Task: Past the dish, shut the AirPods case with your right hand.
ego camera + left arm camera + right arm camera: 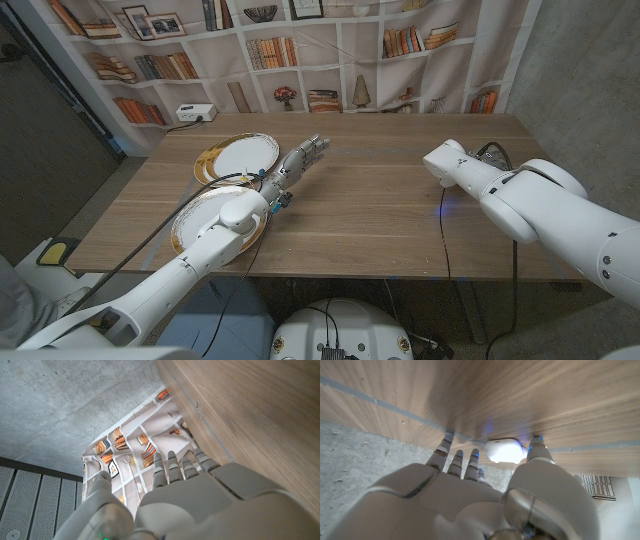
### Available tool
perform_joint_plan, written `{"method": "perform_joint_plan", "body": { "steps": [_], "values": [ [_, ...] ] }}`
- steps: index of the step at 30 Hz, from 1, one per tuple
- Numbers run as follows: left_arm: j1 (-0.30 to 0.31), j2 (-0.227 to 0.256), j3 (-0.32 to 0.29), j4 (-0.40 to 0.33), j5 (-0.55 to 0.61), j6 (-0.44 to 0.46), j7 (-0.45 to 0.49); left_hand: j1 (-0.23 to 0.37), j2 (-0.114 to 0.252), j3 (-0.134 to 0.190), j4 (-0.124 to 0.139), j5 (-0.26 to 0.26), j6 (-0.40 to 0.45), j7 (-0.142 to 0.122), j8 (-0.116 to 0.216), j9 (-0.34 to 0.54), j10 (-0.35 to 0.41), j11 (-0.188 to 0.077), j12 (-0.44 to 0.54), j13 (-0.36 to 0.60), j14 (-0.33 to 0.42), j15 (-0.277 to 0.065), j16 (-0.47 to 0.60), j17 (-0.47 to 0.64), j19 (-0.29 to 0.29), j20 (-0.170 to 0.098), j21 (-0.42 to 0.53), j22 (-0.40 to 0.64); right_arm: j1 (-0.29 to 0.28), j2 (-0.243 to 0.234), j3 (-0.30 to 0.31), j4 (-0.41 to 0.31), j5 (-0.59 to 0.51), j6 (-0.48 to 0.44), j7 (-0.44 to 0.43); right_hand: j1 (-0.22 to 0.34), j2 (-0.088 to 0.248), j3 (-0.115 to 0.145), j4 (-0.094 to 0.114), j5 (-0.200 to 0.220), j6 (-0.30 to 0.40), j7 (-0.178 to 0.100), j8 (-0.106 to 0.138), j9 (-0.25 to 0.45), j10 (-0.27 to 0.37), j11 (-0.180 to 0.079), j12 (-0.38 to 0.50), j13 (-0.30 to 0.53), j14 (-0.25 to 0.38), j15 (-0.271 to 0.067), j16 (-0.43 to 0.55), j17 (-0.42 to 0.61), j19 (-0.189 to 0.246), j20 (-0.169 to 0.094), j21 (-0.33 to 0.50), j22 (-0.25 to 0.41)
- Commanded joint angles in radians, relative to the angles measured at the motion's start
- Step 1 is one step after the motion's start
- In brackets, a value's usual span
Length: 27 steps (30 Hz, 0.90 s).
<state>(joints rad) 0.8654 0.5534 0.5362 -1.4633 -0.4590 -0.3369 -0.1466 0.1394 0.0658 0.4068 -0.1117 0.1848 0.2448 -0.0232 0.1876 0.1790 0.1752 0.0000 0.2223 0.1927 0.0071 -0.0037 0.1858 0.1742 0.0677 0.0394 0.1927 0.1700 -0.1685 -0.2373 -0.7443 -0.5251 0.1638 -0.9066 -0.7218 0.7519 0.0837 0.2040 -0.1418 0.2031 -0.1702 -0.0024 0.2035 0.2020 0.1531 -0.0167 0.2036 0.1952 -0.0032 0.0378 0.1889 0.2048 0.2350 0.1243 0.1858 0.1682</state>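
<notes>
White case (pixel 504 451) sat just past the right hand (pixel 470 495), fingers apart and holding nothing; an off-centre push would likely skid it off instead of latching.

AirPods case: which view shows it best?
Right wrist view: the white AirPods case sits on the wooden table just beyond the right robot hand, near its fingertips. In the head view the right arm hides it; left wrist view faces shelves.

Dim, even room light, soft shadows on table (pixel 380 200). AirPods case (pixel 504 451) overexposed, blue glow beside it. Wrist-view hands blurred, edges warped.
</notes>
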Motion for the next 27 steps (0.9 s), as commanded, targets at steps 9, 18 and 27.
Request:
{"method": "perform_joint_plan", "body": {
  "steps": [9, 18, 27],
  "values": [
    [-0.003, -0.006, 0.011, -0.006, 0.007, 0.013, 0.004, -0.005, -0.002, 0.004, -0.007, -0.001, 0.012, 0.001, 0.006, 0.003, 0.01, -0.002, 0.005, 0.005, 0.006, -0.003, -0.001, 0.003, -0.004, 0.003, 0.0, 0.004, -0.026, -0.024, 0.021, -0.033, 0.009, 0.019, 0.024, 0.047, 0.052, 0.034, -0.003, -0.008, 0.001, -0.023, 0.005, 0.003, 0.075, -0.035, 0.031, 0.005, 0.0, -0.044, 0.013, 0.003, 0.0, -0.033, 0.0, 0.0],
    [-0.003, -0.01, 0.016, -0.008, 0.012, 0.012, 0.005, -0.006, -0.002, 0.004, -0.007, -0.001, 0.013, 0.002, 0.005, 0.003, 0.011, -0.002, 0.005, 0.005, 0.006, -0.003, -0.001, 0.003, -0.004, 0.003, -0.001, 0.004, -0.066, -0.052, 0.041, -0.118, 0.011, -0.01, -0.003, 0.061, 0.085, 0.052, 0.002, -0.015, 0.016, -0.02, 0.011, 0.003, 0.148, -0.047, 0.051, 0.008, 0.005, -0.078, 0.023, 0.005, 0.005, -0.056, 0.003, 0.0],
    [0.006, -0.008, 0.016, -0.022, 0.018, 0.01, 0.017, -0.007, -0.002, 0.004, -0.006, -0.001, 0.012, 0.002, 0.004, 0.003, 0.013, -0.004, 0.005, 0.005, 0.006, -0.003, -0.002, 0.003, -0.004, 0.003, 0.0, 0.004, -0.121, -0.088, 0.069, -0.23, 0.009, -0.026, -0.04, 0.104, 0.108, 0.097, 0.003, -0.019, 0.054, -0.061, 0.022, 0.001, 0.218, -0.116, 0.068, 0.022, 0.023, -0.11, 0.04, 0.01, 0.008, -0.088, 0.004, 0.0]
  ]
}}
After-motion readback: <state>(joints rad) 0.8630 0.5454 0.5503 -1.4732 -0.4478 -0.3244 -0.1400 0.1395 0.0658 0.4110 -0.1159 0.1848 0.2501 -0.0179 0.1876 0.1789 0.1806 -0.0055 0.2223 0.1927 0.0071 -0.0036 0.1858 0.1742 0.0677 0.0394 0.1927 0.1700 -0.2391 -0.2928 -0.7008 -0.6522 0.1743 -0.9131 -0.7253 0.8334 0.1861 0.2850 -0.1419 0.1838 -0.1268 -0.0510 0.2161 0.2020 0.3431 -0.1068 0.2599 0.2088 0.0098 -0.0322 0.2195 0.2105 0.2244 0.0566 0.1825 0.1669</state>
